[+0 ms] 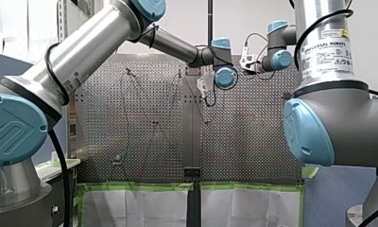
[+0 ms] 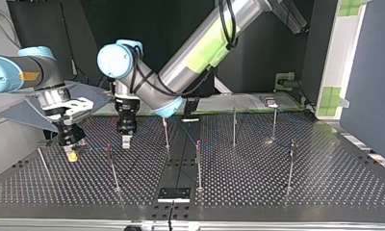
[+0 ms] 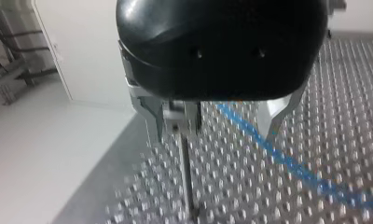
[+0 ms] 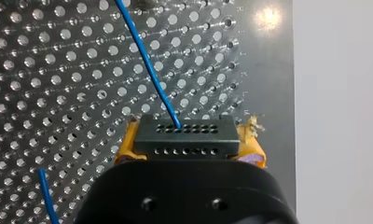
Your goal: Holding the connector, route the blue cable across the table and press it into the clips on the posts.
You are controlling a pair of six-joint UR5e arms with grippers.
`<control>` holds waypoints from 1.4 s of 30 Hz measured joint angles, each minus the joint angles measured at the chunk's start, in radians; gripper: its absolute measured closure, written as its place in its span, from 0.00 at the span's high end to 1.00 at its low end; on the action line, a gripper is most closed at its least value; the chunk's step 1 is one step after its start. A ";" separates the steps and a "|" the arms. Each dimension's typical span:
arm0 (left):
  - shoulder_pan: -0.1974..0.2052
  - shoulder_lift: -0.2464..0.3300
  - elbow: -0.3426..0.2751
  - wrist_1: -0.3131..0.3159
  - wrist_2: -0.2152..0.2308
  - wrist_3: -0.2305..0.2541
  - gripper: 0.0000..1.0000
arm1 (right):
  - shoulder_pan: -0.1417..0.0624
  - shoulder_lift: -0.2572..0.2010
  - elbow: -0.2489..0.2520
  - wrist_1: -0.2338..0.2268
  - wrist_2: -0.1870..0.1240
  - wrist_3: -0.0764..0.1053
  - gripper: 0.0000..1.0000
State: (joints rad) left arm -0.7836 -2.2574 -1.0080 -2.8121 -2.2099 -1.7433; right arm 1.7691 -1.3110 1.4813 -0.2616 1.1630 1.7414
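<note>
My right gripper (image 4: 189, 145) is shut with its yellow pads (image 4: 125, 148) on a black connector (image 4: 184, 133). The blue cable (image 4: 147, 60) leaves the connector's face and runs away over the perforated table. In the top view this gripper (image 2: 71, 153) hangs low at the left. My left gripper (image 3: 217, 134) is open, its metal fingers (image 3: 274, 122) astride the blue cable (image 3: 254, 137). A thin post with a clip (image 3: 183, 122) stands just inside one finger. In the top view my left gripper (image 2: 125, 140) hovers beside a post (image 2: 112, 166).
Several thin posts (image 2: 198, 163) stand across the perforated table (image 2: 325, 183). A black plate (image 2: 173, 194) sits at the table's near edge in the top view. In the front view both wrists (image 1: 225, 75) are at the far end of the table.
</note>
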 joint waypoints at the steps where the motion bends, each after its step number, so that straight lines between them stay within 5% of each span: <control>1: -0.005 0.007 -0.007 -0.004 0.004 -0.005 1.00 | 0.000 0.000 0.000 0.000 0.000 0.000 0.00; 9: -0.045 0.073 -0.073 -0.063 0.012 -0.030 1.00 | 0.001 -0.009 0.000 0.004 0.000 0.003 0.00; 18: -0.079 0.156 -0.156 -0.130 -0.034 -0.041 1.00 | -0.002 -0.012 0.000 0.005 0.000 0.006 0.00; 26: -0.091 0.230 -0.230 -0.074 -0.033 -0.048 1.00 | -0.002 -0.011 0.000 0.003 0.001 0.005 0.00; 35: -0.101 0.310 -0.310 0.004 0.025 -0.115 1.00 | -0.003 -0.011 0.000 0.002 0.002 0.004 0.00; 42: -0.092 0.351 -0.371 0.066 -0.011 -0.176 1.00 | 0.006 -0.011 0.000 0.004 0.001 0.002 0.00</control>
State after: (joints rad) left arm -0.8761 -1.9064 -1.3791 -2.7461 -2.2207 -1.9195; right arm 1.7755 -1.3215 1.4815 -0.2572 1.1640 1.7431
